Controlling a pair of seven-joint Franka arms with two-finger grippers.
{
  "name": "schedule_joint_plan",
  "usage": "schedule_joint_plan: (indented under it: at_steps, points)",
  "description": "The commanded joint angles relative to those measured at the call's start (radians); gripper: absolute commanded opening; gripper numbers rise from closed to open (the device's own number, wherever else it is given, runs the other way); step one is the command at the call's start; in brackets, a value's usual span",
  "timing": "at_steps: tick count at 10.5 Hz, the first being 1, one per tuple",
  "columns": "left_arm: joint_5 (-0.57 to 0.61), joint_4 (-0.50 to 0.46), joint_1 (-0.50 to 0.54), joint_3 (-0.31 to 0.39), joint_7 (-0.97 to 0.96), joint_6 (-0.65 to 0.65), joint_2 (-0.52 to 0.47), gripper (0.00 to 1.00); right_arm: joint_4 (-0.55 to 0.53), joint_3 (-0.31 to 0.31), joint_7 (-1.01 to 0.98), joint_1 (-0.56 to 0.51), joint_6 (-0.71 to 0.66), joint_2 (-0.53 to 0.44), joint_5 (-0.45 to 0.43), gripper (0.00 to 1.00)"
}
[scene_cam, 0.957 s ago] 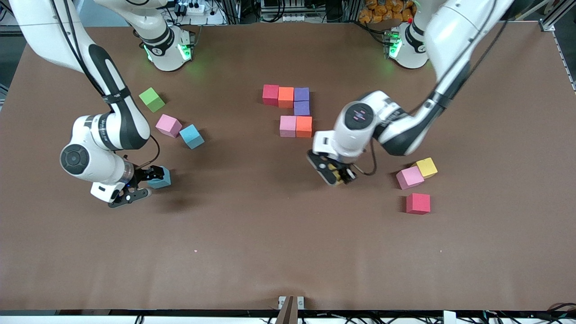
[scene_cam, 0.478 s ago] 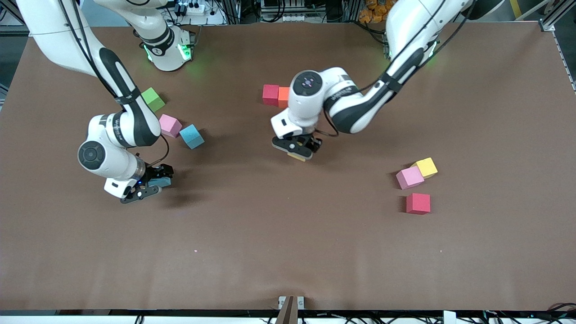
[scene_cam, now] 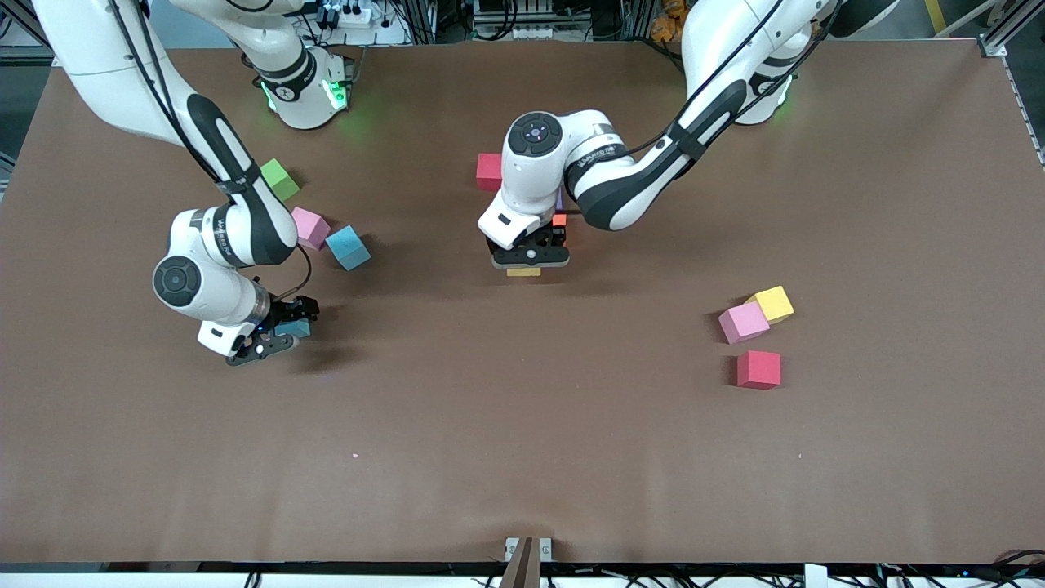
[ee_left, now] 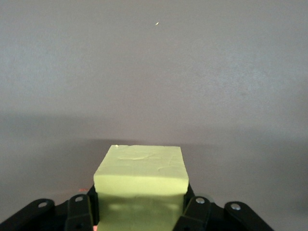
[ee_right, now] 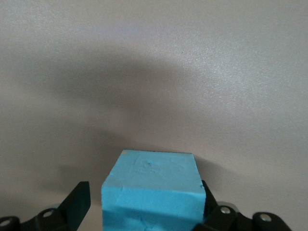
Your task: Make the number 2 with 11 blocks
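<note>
Left gripper (scene_cam: 529, 260) raised over the started number 2 (scene_cam: 491, 167), closed tightly on a yellow block (ee_left: 139, 178), with fingers pressing on two of its sides. Of the number, only a red block (scene_cam: 489, 175) and parts of an orange and a purple block visible past the arm.

Right gripper (scene_cam: 276, 333) down at the table toward the right arm's end, around a light blue block (ee_right: 154, 187), jaws wide: one finger (ee_right: 79, 202) with a small gap to the block, the other finger right against it.

Near there a green cube (scene_cam: 278, 179), a pink block (scene_cam: 310, 227) and a second light blue block (scene_cam: 349, 247). Toward the left arm's end a second pink block (scene_cam: 743, 322) touching a loose yellow block (scene_cam: 773, 303), and a second red block (scene_cam: 758, 369) nearer to the front camera.
</note>
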Motion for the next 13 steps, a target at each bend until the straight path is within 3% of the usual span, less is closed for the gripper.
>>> schedule_joint_plan:
  at_steps: [1, 4, 7, 12, 13]
  points:
    - [-0.011, 0.023, -0.033, 0.009, -0.124, -0.016, 0.001, 0.26, -0.011, 0.005, 0.013, -0.010, 0.013, -0.005, -0.002, 0.14]
    - [-0.011, 0.023, -0.060, 0.007, -0.248, -0.016, -0.003, 0.26, -0.009, 0.005, 0.013, -0.007, -0.003, -0.016, -0.004, 0.12]
    - [-0.001, 0.023, -0.076, 0.007, -0.221, -0.016, 0.001, 0.28, -0.003, 0.013, 0.030, 0.004, -0.013, -0.028, -0.002, 0.12]
    - [-0.002, 0.057, -0.113, 0.010, 0.255, -0.016, 0.023, 0.20, 0.008, 0.011, 0.193, 0.084, -0.020, -0.027, -0.002, 0.12]
    - [-0.002, 0.069, -0.120, 0.012, 0.358, -0.016, 0.039, 0.12, 0.008, 0.011, 0.194, 0.088, -0.020, -0.025, -0.002, 0.12]
